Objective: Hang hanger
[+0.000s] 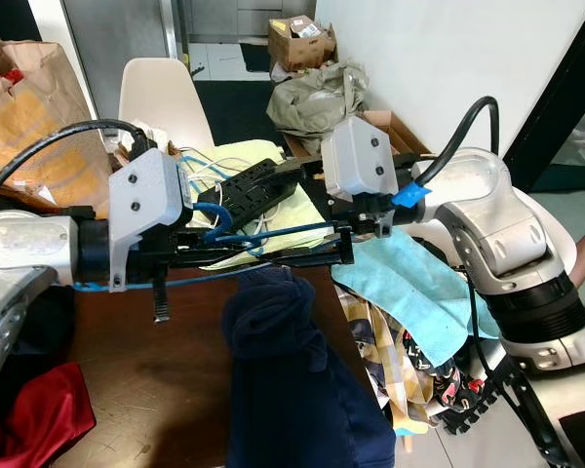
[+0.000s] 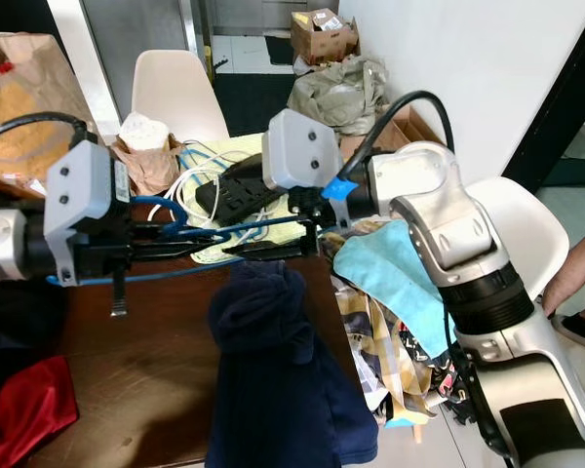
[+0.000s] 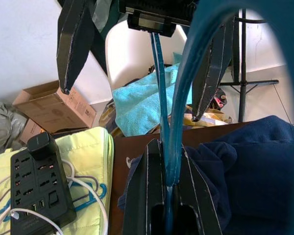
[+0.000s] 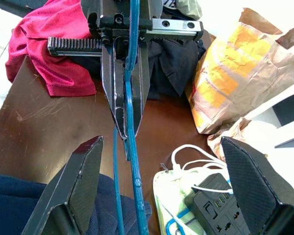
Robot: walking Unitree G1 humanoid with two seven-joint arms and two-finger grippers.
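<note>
A thin blue wire hanger (image 1: 263,234) is held level above the brown table (image 1: 146,370), and a navy garment (image 1: 292,380) lies on the table beneath it. My left gripper (image 3: 166,147) reaches in from the left and is shut on the hanger's wires. My right gripper (image 4: 161,196) faces it from the right and is wide open. Its two fingers (image 3: 71,44) stand on either side of the hanger wire without touching it. In the right wrist view the left gripper (image 4: 125,98) pinches the blue hanger (image 4: 132,161) between its closed jaws.
A black power strip (image 1: 249,185) with white cables lies on a yellow-green cloth behind the grippers. Nearby are a white chair (image 1: 161,97), a paper bag (image 1: 29,107), a red garment (image 1: 29,414) and a teal towel (image 1: 419,283) on a clothes pile. A person's arm (image 2: 575,263) shows at the right edge.
</note>
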